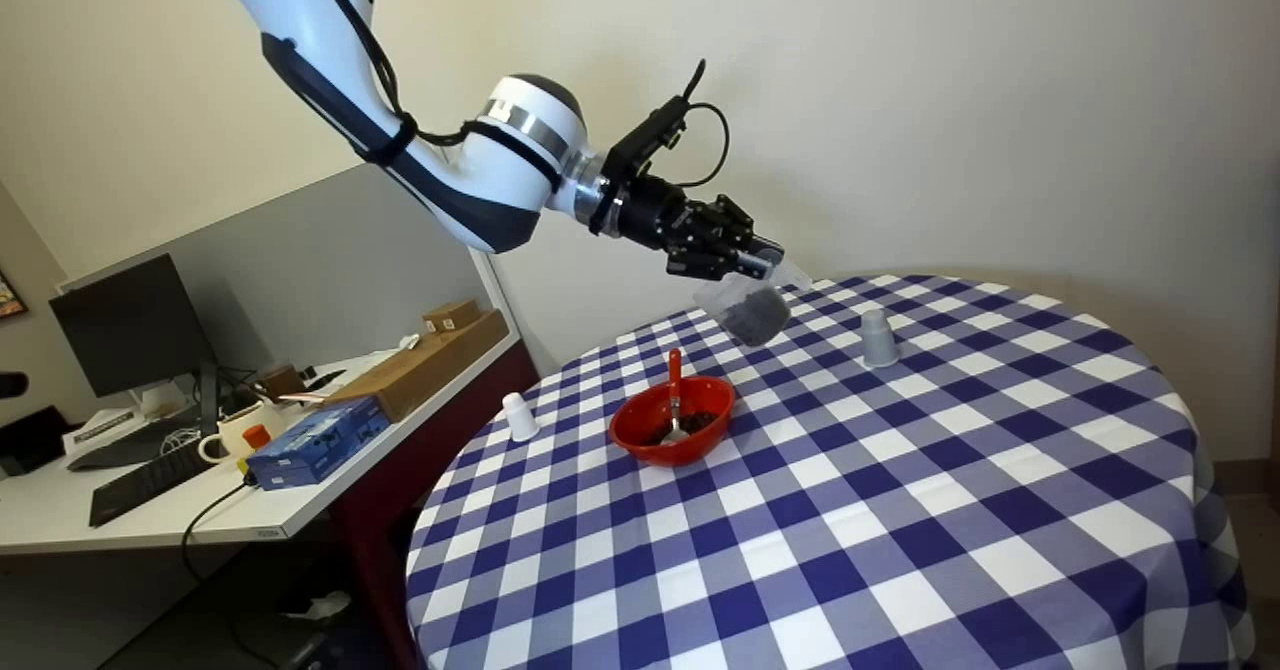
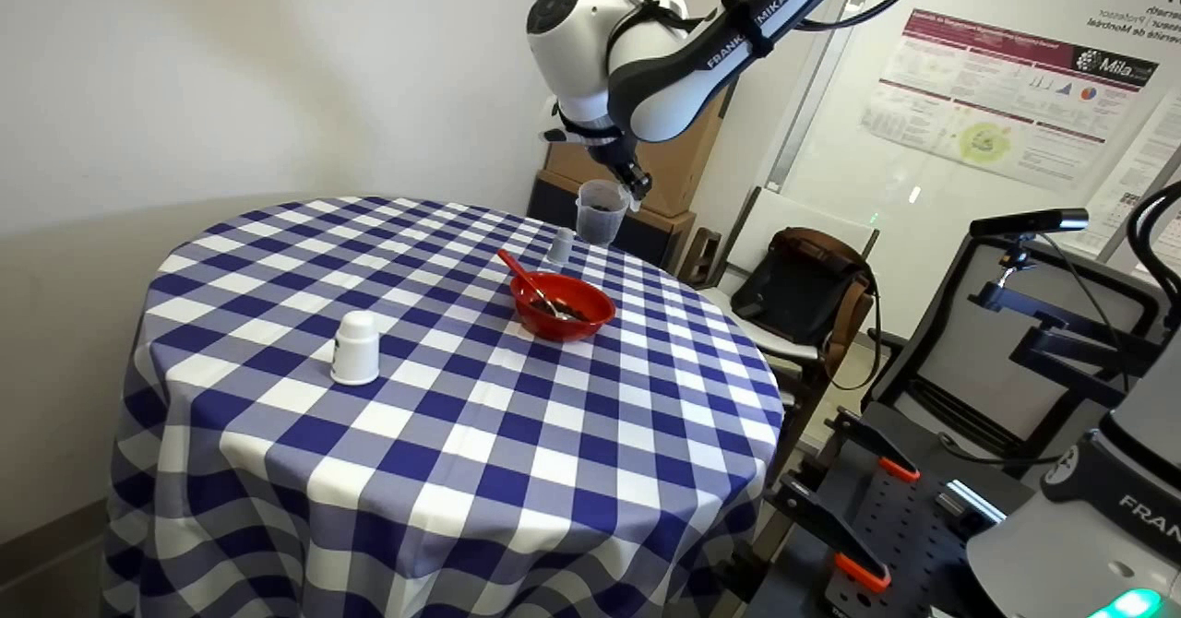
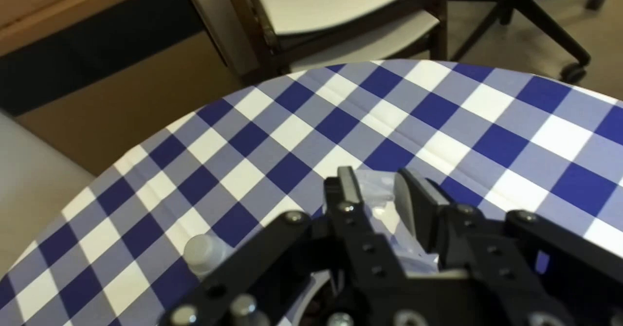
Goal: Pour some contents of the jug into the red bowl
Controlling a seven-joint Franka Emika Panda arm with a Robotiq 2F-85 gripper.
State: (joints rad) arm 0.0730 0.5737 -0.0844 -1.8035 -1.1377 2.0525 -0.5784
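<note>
The gripper (image 3: 377, 190) clasps the jug (image 2: 600, 214) between its fingers, raised clear of the checked tablecloth (image 1: 900, 510), with dark contents (image 1: 757, 318) inside. The red bowl (image 2: 565, 330) stands lower, on the tablecloth, apart from the jug; a red-handled spoon (image 1: 675, 390) leans in it among dark bits (image 1: 698, 420).

In an exterior view, the arm link (image 2: 715, 57) carries the marking "FRANKA" and, past a black strap (image 2: 747, 26), "MIKA". The robot base (image 2: 1061, 535) reads "FRAN", cut off at the view's edge. The poster (image 2: 1006, 101) header shows "Mila"; the reversed lettering (image 2: 1130, 23) above it is not fully legible.
</note>
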